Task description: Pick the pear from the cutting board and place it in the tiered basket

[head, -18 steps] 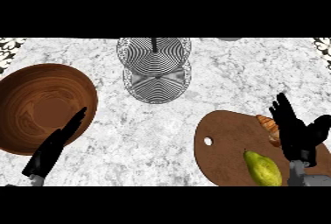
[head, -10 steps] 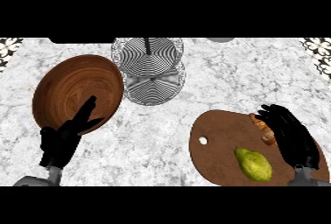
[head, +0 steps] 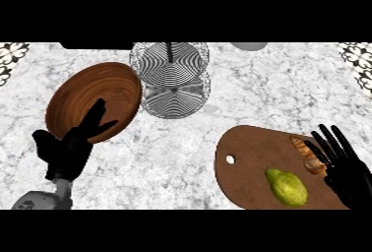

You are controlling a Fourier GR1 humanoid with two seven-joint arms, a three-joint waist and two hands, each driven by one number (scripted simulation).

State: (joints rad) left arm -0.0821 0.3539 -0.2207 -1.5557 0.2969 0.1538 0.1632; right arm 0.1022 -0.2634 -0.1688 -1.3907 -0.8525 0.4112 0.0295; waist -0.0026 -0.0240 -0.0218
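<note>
The counter point(head: 218, 98) is pale marbled stone. On it, beyond the left hand's fingertips and partly under them, lies a round wooden bowl point(head: 91, 96), tilted in the view. Further off, past the bowl and to the right of those fingers, stands the wire basket point(head: 170, 78), its tiers seen from above as rings, with a dark stem at the top.

The board point(head: 254, 167) is brown wood with a small hole near its left edge; it lies under and to the left of the right hand's fingers. On it the pear point(head: 286, 187), yellow-green, rests just left of the right hand's palm, apart from the fingers, nothing holding it. A small brown pastry-like item point(head: 306, 155) sits beside the right fingers, partly hidden by them.

The left hand point(head: 69, 147) has fingers straight and spread a little, tips over the bowl's rim, holding nothing. The right hand point(head: 349, 174) shows at the right edge, fingers straight and fanned wide, empty.
</note>
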